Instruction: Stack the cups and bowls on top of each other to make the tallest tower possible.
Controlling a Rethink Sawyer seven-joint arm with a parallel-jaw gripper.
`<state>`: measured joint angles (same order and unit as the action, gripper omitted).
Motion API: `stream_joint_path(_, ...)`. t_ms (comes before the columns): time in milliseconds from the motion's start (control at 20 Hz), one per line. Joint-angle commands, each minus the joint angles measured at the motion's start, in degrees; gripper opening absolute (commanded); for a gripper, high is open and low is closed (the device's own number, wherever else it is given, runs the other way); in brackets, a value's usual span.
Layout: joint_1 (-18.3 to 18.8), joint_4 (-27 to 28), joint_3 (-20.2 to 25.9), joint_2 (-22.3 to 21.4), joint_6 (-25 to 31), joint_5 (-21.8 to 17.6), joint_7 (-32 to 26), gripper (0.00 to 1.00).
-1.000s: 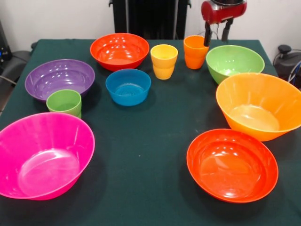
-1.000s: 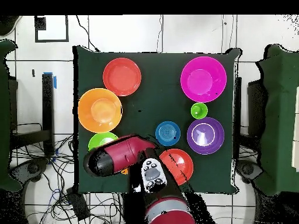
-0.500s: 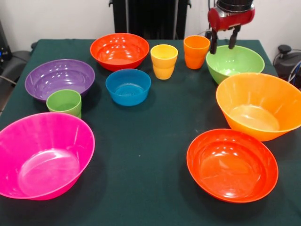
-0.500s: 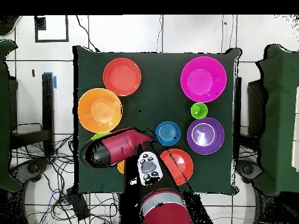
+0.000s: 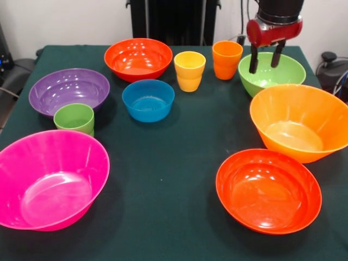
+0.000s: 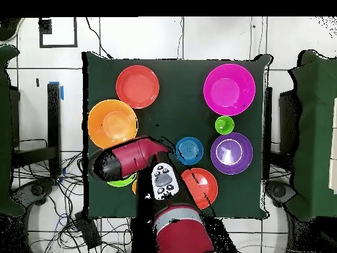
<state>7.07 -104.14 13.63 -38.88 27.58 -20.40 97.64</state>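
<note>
Nowhere is a tower (image 5: 296,120) forming yet: bowls and cups are sitting apart across the table (image 5: 179,163), the big light orange bowl at its right edge. Behind it, toward the far right corner, the gripper (image 5: 266,57) is hanging open and empty over the lime green bowl (image 5: 272,72), so the next move is probably lowering onto its rim.

Bright, even overhead light, white glare on the glossy pink plastic bowl (image 5: 49,179), soft shadows, sharp focus.
</note>
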Motion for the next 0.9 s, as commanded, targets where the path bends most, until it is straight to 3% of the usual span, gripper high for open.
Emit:
stream_joint_path(50,-1.6,7.9,-0.3,3.5,6.3,0.2,3.9,1.0)
stream_joint_path(350,-2.2,12.0,0.7,4.3,11.3,-0.8,0.0,1.0)
stream_joint_path(900,-1.5,16.4,2.8,5.8,14.3,-2.7,-4.1,1.0)
